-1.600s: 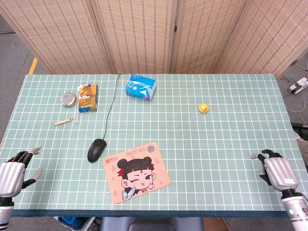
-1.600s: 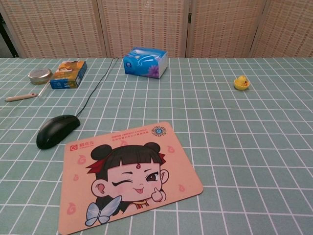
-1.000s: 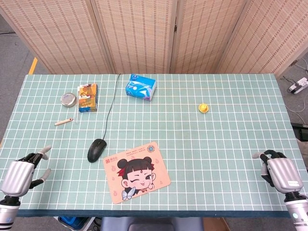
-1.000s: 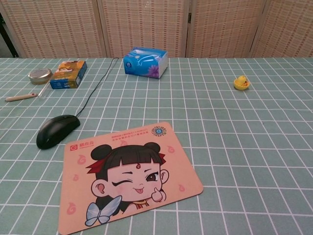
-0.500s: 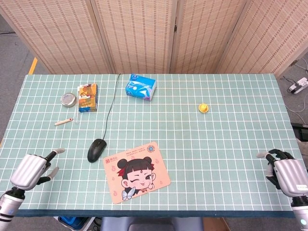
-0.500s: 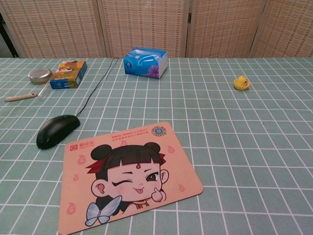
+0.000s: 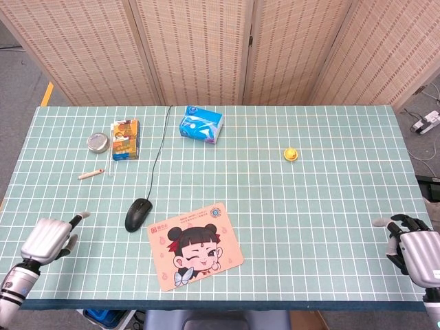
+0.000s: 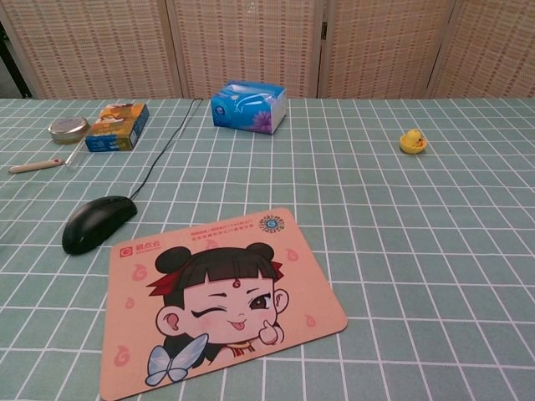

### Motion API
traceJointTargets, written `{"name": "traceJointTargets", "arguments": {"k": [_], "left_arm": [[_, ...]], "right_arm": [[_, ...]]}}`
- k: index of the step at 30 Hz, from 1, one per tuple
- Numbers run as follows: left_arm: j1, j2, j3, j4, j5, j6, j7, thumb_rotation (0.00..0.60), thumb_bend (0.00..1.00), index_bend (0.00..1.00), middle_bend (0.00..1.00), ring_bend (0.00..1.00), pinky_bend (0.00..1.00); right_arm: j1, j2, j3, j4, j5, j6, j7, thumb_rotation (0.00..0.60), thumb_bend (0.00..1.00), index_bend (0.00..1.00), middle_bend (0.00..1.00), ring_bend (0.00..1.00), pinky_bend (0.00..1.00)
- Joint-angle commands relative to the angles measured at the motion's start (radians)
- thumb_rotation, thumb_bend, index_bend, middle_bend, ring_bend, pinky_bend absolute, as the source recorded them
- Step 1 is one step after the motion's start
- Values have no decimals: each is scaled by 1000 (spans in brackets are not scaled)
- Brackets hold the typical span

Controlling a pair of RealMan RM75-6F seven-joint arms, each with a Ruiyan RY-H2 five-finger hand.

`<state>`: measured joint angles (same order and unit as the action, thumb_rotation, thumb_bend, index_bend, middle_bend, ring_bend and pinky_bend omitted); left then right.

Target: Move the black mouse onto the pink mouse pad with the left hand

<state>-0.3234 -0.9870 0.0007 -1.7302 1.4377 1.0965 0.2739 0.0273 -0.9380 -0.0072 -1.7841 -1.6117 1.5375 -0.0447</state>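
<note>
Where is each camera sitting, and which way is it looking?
Head view: high above the near edge, looking down on the whole table; the left robot hand and right robot hand show at the bottom corners.
Chest view: low at the near edge, looking across the table toward the screens; no robot hand shows.
Both see the black mouse, pink mouse pad, tissue pack and yellow duck.

In the head view my left hand (image 7: 47,237) sat at the lower left of the frame, back facing up, fingers loosely apart and reaching toward the upper right, holding nothing. My right hand (image 7: 416,246) was at the lower right edge, fingers spread and slightly curled, also holding nothing. Neither hand showed in the chest view.
</note>
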Motion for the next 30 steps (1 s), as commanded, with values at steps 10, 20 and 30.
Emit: {"name": "traceJointTargets", "arguments": {"k": [10, 20, 30], "left_arm": [[-31, 3, 14, -32, -67, -76, 20, 600, 599, 198, 1000, 933, 991], [-93, -5, 2, -68, -136, -152, 86, 600, 613, 194, 1000, 945, 994], [-156, -46, -3, -81, -255, -202, 204, 600, 619, 193, 1000, 945, 995]], "right_arm": [[3, -2, -6, -1, -9, -19, 3, 600, 343, 352, 363, 283, 337], [9, -6, -12, -3, -11, -43, -4, 600, 343, 351, 363, 283, 337], [7, 0, -15, -7, -20, -41, 7, 600, 343, 351, 363, 283, 337]]}}
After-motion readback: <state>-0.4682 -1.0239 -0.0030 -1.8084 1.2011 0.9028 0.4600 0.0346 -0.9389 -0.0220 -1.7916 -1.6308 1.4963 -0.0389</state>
